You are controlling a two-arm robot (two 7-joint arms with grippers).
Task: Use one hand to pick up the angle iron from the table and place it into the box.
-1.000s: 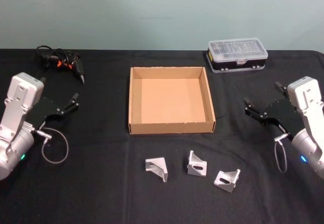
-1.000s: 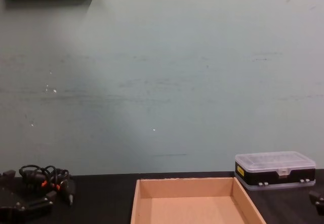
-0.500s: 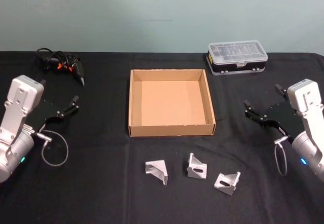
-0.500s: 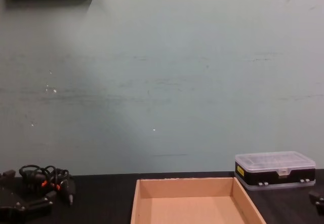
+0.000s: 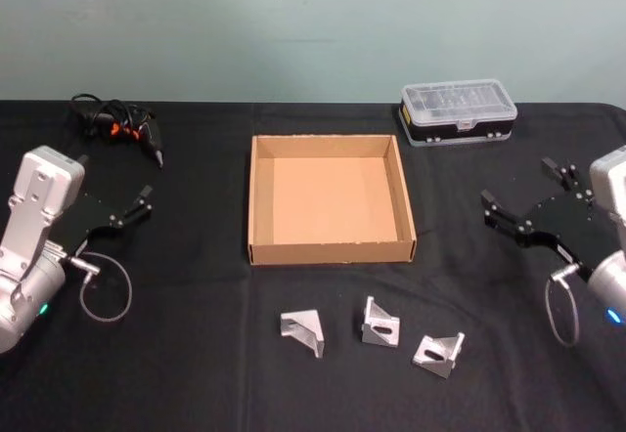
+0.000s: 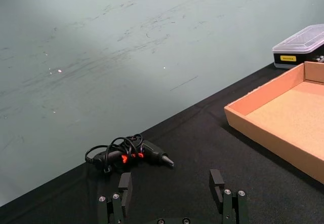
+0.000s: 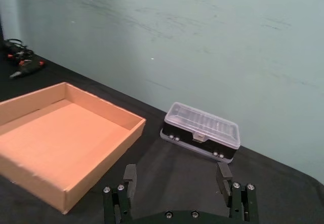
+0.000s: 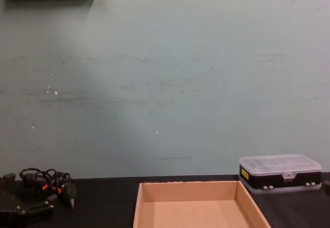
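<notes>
From the head view, the black counter (image 5: 196, 354) carries one tan box (image 5: 333, 251), open on top and with nothing inside. Near its front wall but apart from it lie three metal pieces in a row, none touching another: the left angle iron (image 5: 303, 326), the middle angle iron (image 5: 380, 322) and the right angle iron (image 5: 438, 350). One black case (image 5: 458, 109) with a clear lid sits behind the box's far right corner. One black corded tool (image 5: 122, 124) with orange marks lies at the far left. The left gripper (image 5: 135, 207) hangs well left of the box, the right gripper (image 5: 518, 184) well right of it. Both are well apart from the angle irons.

In the left wrist view, the left gripper (image 6: 170, 181) has its jaws spread wide with nothing between them. Beyond it are the corded tool (image 6: 131, 154), the box (image 6: 263, 133) and the case (image 6: 302, 45).

In the right wrist view, the right gripper (image 7: 176, 176) likewise has its jaws released and bare, above the counter right of the box (image 7: 35, 181) and in front of the case (image 7: 202, 130).

From the chest view, the box (image 8: 191, 191) sits centre, the case (image 8: 280, 172) to its right and the tool (image 8: 49, 181) to its left
</notes>
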